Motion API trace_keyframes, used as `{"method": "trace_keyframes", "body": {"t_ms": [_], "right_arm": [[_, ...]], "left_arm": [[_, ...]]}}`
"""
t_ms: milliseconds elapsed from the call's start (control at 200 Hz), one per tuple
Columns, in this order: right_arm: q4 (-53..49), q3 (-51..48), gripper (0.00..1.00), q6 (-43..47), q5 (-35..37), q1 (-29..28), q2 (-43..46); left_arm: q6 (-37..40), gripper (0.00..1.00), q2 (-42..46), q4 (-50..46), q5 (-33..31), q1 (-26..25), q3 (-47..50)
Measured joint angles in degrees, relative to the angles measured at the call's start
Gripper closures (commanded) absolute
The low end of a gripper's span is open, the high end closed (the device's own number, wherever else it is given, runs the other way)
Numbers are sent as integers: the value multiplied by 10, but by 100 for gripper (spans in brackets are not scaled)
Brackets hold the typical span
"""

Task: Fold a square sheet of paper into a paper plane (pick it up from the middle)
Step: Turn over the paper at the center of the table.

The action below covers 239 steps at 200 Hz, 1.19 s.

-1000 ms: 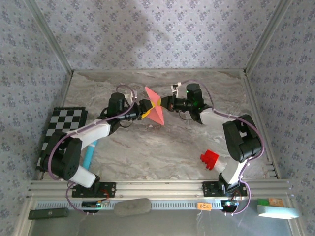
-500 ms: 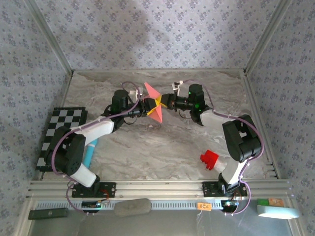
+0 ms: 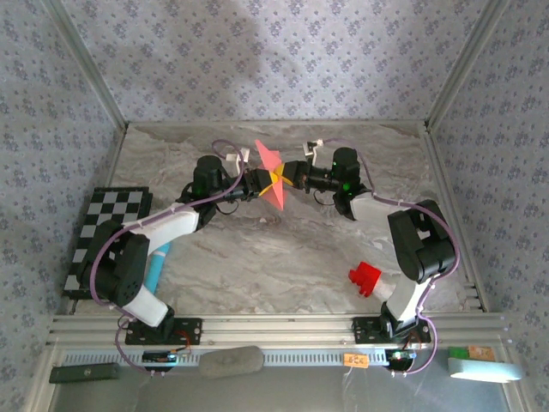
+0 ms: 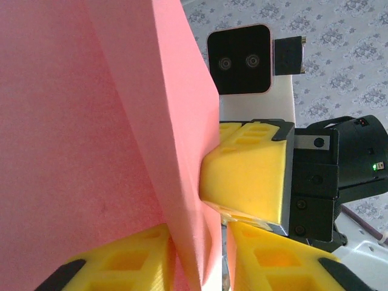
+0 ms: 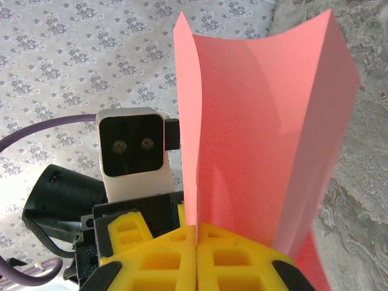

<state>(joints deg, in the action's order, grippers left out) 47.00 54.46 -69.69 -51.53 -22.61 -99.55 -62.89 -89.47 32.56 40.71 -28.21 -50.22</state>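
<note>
The pink square sheet of paper (image 3: 268, 160) is folded into layers and held upright in the air over the back middle of the table. My right gripper (image 3: 280, 178) comes from the right and is shut on its lower edge (image 5: 196, 233); the sheet (image 5: 267, 139) rises from those jaws as a V. My left gripper (image 3: 267, 178) meets it from the left. Its yellow fingers (image 4: 121, 264) straddle the paper fold (image 4: 91, 121), with a narrow gap on one side. The right gripper's yellow fingers (image 4: 248, 176) press on the sheet just beyond.
A small red block (image 3: 364, 277) lies on the marble table near the right arm. The chequered board (image 3: 107, 225) sits at the left edge beside a blue tube (image 3: 156, 268). Patterned walls close in the back and sides.
The left jaws have narrowed around the paper. Both grippers and the sheet have shifted slightly towards the back, and the sheet has turned more edge-on.
</note>
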Motion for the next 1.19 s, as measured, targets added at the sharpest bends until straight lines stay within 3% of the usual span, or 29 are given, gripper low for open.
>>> {"method": "trace_keyframes", "body": {"t_ms": [490, 690, 790, 960, 1194], "right_arm": [[0, -3, 75, -4, 0, 5, 0], [-7, -6, 57, 5, 3, 11, 1], [-46, -20, 54, 33, 19, 22, 14], [-163, -39, 49, 108, 70, 52, 70], [-319, -39, 46, 225, 151, 76, 148]], "left_arm": [[0, 85, 0, 0, -9, 0, 0], [7, 86, 0, -20, -18, 5, 0], [19, 88, 4, -44, -25, 11, 0], [91, 89, 16, -196, -84, 17, -29], [233, 89, 2, -487, -276, -9, -175]]}}
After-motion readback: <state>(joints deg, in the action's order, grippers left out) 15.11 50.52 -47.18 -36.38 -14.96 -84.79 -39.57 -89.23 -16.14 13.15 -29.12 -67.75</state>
